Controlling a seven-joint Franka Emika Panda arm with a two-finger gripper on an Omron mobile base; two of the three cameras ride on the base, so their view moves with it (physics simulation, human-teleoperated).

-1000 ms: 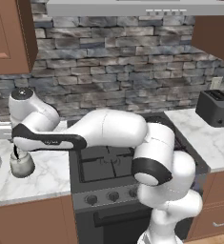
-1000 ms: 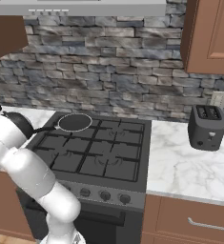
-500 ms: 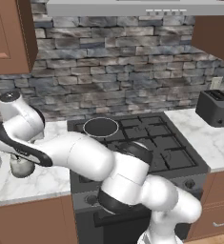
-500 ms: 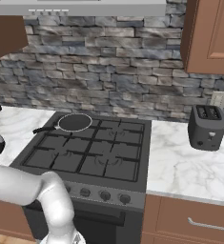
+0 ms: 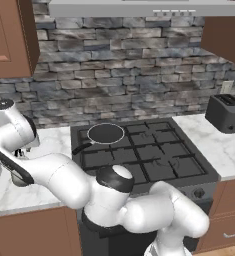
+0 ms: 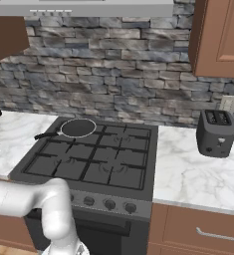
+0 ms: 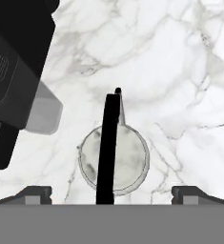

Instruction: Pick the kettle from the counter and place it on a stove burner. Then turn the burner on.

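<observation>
From straight above in the hand view, the kettle [image 7: 127, 162] is a silvery-grey round body with its thin black handle [image 7: 108, 147] running across it. It stands on the white marble counter [image 7: 170, 71]. My gripper [image 7: 112, 193] hangs open over it, one fingertip [image 7: 35, 193] on each side and apart from it. In the left base view the kettle [image 5: 19, 180] peeks out grey behind my arm at the counter's left end. The stove burners [image 5: 176, 167] lie under black grates on the dark cooktop [image 6: 103, 169].
A black frying pan [image 5: 105, 133] sits on the back left burner. A black boxy appliance [image 7: 13, 81] stands close beside the kettle. The toaster [image 6: 216, 132] is on the right counter. Knobs [image 6: 108, 204] line the stove front. My arm sweeps low across the stove front.
My elbow has swung down and toward the cameras, in front of the stove. The hand stays over the kettle with its jaws as wide as before. The kettle has not moved.
</observation>
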